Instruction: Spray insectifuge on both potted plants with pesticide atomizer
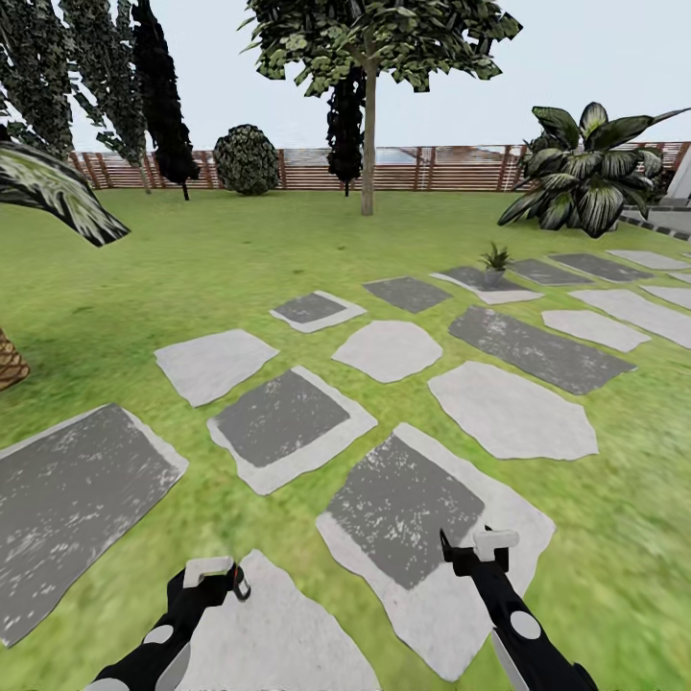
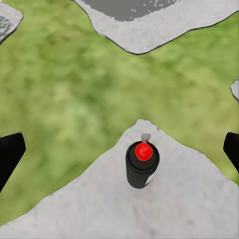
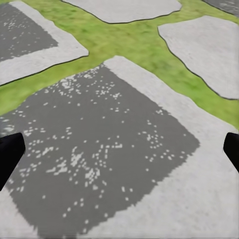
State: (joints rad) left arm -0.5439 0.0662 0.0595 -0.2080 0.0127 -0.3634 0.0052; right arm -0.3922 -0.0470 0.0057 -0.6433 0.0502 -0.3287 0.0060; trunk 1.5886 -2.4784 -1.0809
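From the head camera I look over a green lawn (image 1: 192, 278) crossed by flat grey stepping slabs (image 1: 509, 408), with a horizontal brown slat fence (image 1: 317, 168) and a slim-trunked leafy tree (image 1: 369, 106) at the far edge. One small potted plant with pointed green leaves (image 1: 495, 259) sits far off on a slab, right of centre. My black-and-white left gripper (image 1: 213, 579) and right gripper (image 1: 477, 550) hang low over the nearest slabs.

In the left wrist camera, the dark pesticide atomizer with its red nozzle dot (image 2: 142, 164) stands upright on a pale slab, between my widely parted left fingers (image 2: 10, 155), untouched.

In the right wrist camera, the right fingertips (image 3: 9, 154) sit equally far apart above a dark speckled slab (image 3: 99, 154); the fingers are mostly cut off, so the gap is probably wider than shown.
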